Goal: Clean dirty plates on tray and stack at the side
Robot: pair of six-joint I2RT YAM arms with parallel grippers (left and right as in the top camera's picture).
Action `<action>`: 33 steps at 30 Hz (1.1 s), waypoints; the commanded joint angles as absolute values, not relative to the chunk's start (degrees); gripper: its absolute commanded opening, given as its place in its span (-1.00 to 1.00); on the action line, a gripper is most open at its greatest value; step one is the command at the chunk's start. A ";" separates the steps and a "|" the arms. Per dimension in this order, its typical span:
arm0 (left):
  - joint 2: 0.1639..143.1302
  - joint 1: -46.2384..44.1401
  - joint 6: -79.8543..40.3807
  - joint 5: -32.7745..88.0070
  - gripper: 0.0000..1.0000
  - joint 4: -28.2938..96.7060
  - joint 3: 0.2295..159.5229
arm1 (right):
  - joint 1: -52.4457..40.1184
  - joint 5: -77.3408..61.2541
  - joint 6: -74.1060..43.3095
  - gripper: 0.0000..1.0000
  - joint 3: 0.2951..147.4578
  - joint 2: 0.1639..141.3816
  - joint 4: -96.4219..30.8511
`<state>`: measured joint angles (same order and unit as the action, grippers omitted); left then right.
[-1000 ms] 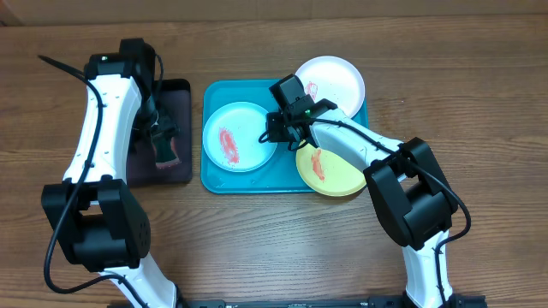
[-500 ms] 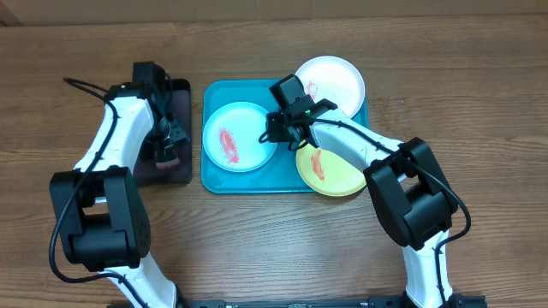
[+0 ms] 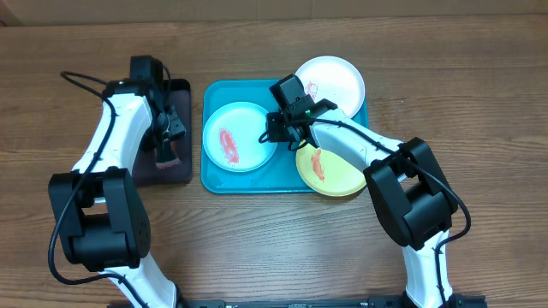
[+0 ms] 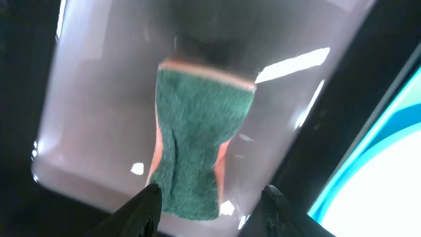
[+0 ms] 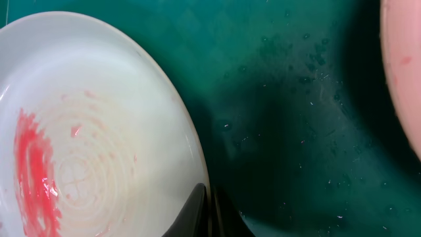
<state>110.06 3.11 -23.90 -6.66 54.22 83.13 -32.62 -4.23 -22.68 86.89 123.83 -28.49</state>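
Since a second ago my left arm has swung its wrist rightward over the black tray [image 3: 181,92]. In the last half second it has only edged slightly toward the far side. My right arm, the sponge [image 3: 164,152] and all three plates have not shifted.

My left gripper [image 3: 166,134] hangs open above the sponge. My right gripper [image 3: 276,133] sits at the right edge of the light blue plate [image 3: 240,137], which lies in the left half of the turquoise tray [image 3: 208,175]. The white plate [image 3: 332,81] rests across the tray's far right corner. The lime green plate [image 3: 334,174] overhangs its near right rim. All of them are smooth, round and smeared red-orange, and they sit on a wood-grain table [image 3: 479,85].

The left wrist view adds texture. The sponge [image 4: 197,145] has a fuzzy green face with orange-pink sides and lies on the black tray's [image 4: 85,118] glossy, glare-streaked floor. My left gripper [image 4: 207,209] has its two dark fingers [image 4: 143,209] spread, with the sponge's end between them. A strip of the turquoise tray [image 4: 381,135] shows at the right.

The right wrist view shows what the overhead hides. My right gripper [image 5: 209,209] has its fingertips [image 5: 195,205] pinched nearly together on the rim of the light blue plate [image 5: 112,112]. The plate looks almost white here, with faint rings. The wet-speckled floor of the turquoise tray [image 5: 296,131] lies beside it.
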 commanded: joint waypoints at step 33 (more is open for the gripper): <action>110.37 4.16 -22.26 -10.26 -0.68 38.28 69.89 | -32.56 -3.88 -22.57 -0.93 86.24 124.22 -28.12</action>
